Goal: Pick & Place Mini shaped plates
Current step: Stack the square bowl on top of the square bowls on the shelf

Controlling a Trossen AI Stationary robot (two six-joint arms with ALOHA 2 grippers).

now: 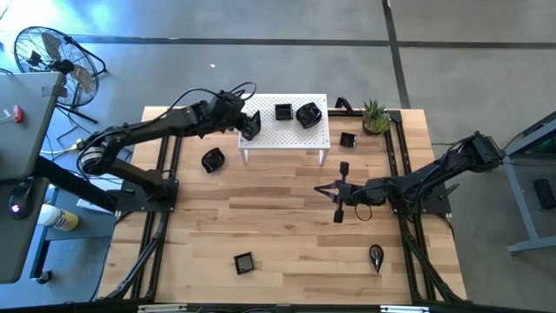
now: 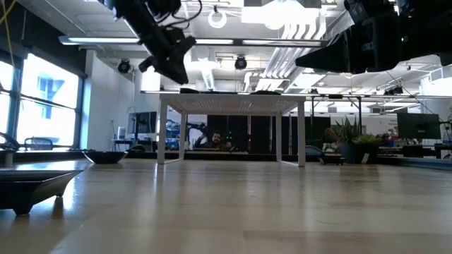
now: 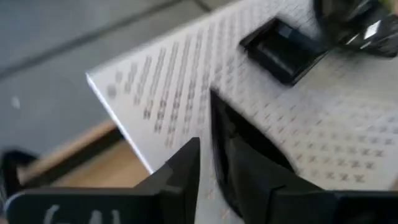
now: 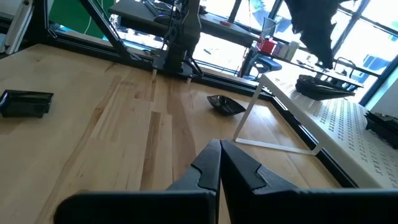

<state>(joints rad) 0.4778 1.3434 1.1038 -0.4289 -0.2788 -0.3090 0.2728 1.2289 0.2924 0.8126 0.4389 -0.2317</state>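
Around you: a grey concrete floor point(image 1: 261, 22), a black wire-caged floor fan point(image 1: 52, 52), tall bright windows point(image 2: 42, 99), and white ceiling strip lights point(image 2: 296, 28).

The white stand point(image 1: 284, 132) sits at twelve o'clock on the table point(image 1: 287, 235), three plates point(image 1: 296, 113) on it. A potted plant point(image 1: 375, 117) stands at its three o'clock. Other plates lie at nine point(image 1: 212, 160), six point(image 1: 244, 262) and five o'clock point(image 1: 375, 256).
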